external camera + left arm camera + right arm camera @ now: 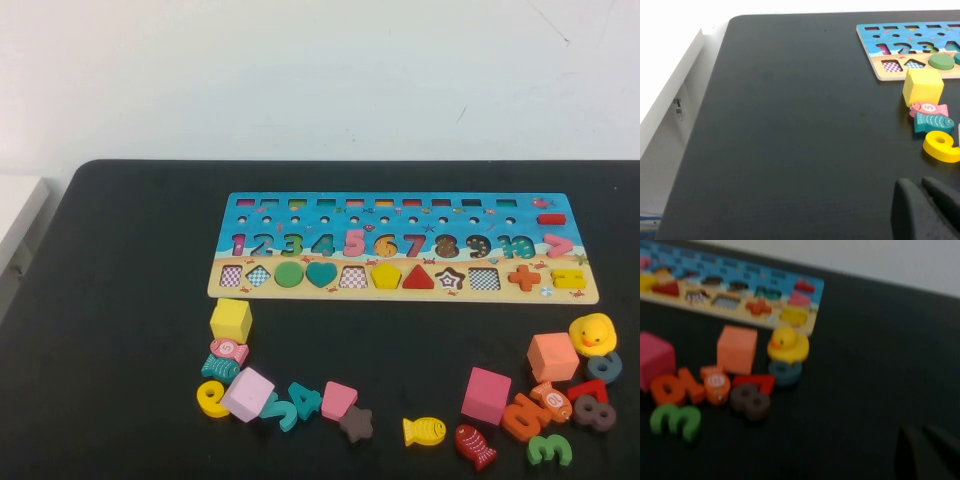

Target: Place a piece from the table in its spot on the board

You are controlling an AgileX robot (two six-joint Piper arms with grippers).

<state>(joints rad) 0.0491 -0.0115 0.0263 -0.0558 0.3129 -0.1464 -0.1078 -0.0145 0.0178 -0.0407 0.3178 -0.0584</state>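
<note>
Black table against a pale wall. Near edge: left gripper low over bare tabletop at left, fingers together; right gripper at right, fingers together, holding nothing. Loose blocks lie between. Farther back, the board; yellow pentagon piece sits in its slot.

Open black table left of the board; loose blocks crowding its near edge.
</note>
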